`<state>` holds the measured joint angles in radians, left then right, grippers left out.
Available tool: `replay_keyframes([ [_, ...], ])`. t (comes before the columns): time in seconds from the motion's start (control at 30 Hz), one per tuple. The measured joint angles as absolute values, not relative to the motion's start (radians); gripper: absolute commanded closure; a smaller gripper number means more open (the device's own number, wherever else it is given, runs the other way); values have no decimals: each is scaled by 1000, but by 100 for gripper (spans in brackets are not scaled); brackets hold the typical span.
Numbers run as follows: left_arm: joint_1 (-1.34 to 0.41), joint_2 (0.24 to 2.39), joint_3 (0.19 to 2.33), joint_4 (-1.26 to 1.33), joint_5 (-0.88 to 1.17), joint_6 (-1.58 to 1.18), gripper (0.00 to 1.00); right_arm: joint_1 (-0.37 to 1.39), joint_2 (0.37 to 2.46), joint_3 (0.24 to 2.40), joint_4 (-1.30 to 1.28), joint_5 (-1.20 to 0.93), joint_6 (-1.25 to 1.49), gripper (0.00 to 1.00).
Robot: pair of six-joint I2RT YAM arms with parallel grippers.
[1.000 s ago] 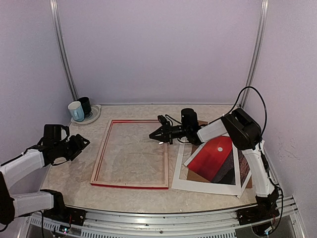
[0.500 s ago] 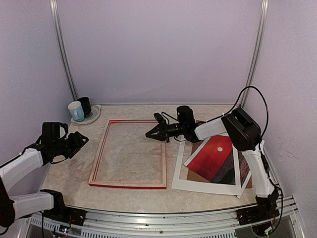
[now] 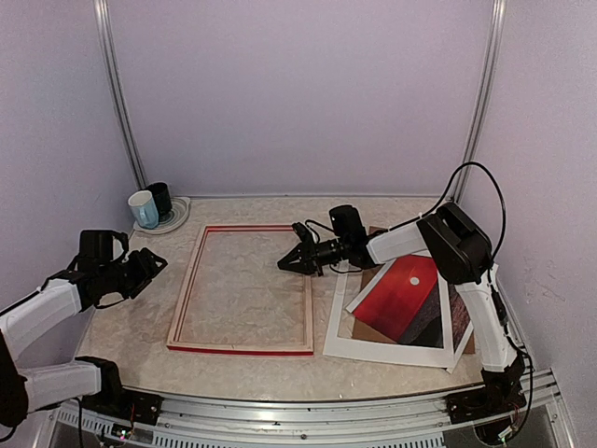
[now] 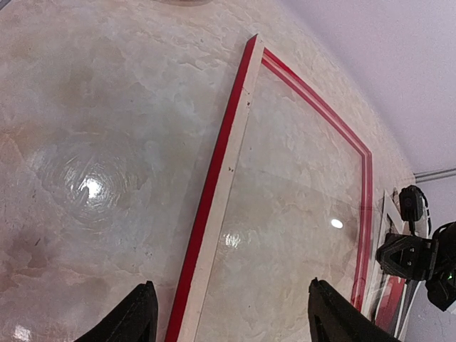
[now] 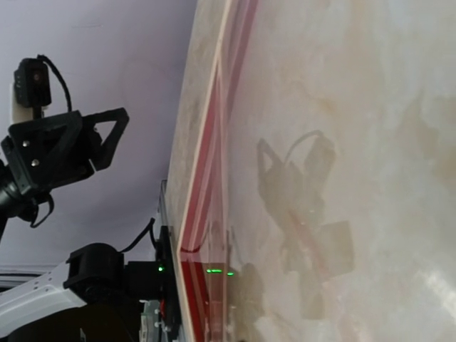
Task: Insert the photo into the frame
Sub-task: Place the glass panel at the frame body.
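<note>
Tabletop of pale marbled pattern carries the frame, which lies flat left of centre, its red face showing as thin lines along the pale wood rails. The marbled surface shows through the opening.

The photo is outside the frame, just to its right. It rests askew, red sky and small white sun up, on a brown backing board and a white mat.

The right gripper reaches leftward from the right arm, over the right part of the frame's opening, close to the right rail. Its fingers taper to a point, seemingly pressed together with nothing between them; whether they touch the frame I cannot tell.

The left gripper hangs left of the frame, apart from it. In the left wrist view its fingers stand spread wide and empty.

At the far left corner a light blue mug and a dark mug sit on a plate; both are too small to show any lettering
</note>
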<state>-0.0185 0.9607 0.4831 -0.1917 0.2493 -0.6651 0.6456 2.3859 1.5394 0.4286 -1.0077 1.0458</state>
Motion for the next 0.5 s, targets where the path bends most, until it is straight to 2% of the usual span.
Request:
replay_keyframes([
  [0.5,-19,964,483,-191,250,-665,28,638,2386,1559,356,-989,1002,82],
])
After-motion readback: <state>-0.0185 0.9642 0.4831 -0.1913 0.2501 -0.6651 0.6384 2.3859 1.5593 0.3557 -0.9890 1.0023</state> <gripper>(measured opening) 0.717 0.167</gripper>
